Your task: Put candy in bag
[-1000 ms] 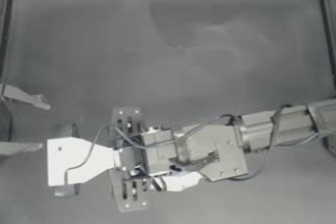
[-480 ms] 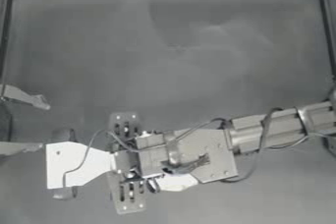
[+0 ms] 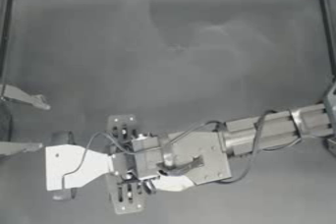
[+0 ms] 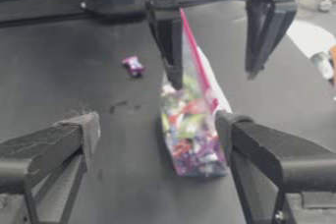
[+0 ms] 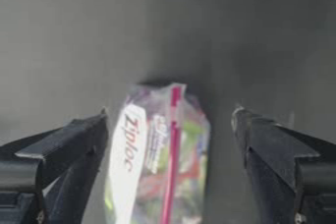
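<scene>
Standing item: 1 bag (image 4: 190, 120), seal strip uppermost, between the spread jaws of the right gripper (image 5: 169, 134); whether 1 jaw pins it is unclear. Candy (image 4: 133, 66) lies on the table (image 4: 78, 80) beside. Left gripper (image 4: 157, 134) gapes empty near the bag, likely to steady its mouth.

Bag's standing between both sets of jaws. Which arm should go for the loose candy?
Right, probably. The left wrist view shows the candy on the table just beside the right gripper and its open jaws, while the left gripper, also open, has the bag standing in its way.
</scene>
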Robot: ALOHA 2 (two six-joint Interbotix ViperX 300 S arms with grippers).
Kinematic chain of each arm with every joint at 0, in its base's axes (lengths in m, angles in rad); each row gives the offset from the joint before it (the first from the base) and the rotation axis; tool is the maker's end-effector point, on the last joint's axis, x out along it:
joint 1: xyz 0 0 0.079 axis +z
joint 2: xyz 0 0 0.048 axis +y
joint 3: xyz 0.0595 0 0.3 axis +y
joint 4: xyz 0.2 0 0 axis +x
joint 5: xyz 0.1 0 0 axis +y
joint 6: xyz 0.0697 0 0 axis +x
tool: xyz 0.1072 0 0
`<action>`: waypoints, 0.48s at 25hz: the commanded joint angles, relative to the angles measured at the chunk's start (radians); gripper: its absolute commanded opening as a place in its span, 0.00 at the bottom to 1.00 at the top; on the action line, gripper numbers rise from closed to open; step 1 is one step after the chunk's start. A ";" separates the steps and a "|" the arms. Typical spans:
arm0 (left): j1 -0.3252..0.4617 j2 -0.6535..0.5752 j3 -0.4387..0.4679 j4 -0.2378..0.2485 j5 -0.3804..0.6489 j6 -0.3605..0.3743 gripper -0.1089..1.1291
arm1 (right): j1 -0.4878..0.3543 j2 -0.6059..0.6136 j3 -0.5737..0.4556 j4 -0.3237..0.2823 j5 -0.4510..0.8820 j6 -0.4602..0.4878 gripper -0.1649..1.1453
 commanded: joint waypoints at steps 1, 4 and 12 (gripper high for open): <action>-0.002 0.005 -0.011 -0.003 -0.005 -0.002 0.90 | -0.002 -0.018 -0.015 0.014 -0.002 -0.002 0.90; -0.002 0.005 -0.011 -0.005 -0.005 -0.002 0.90 | -0.002 -0.018 -0.012 0.015 -0.003 -0.003 0.90; -0.002 0.005 -0.012 -0.009 -0.005 -0.002 0.90 | -0.002 -0.014 -0.005 0.006 -0.006 -0.005 0.81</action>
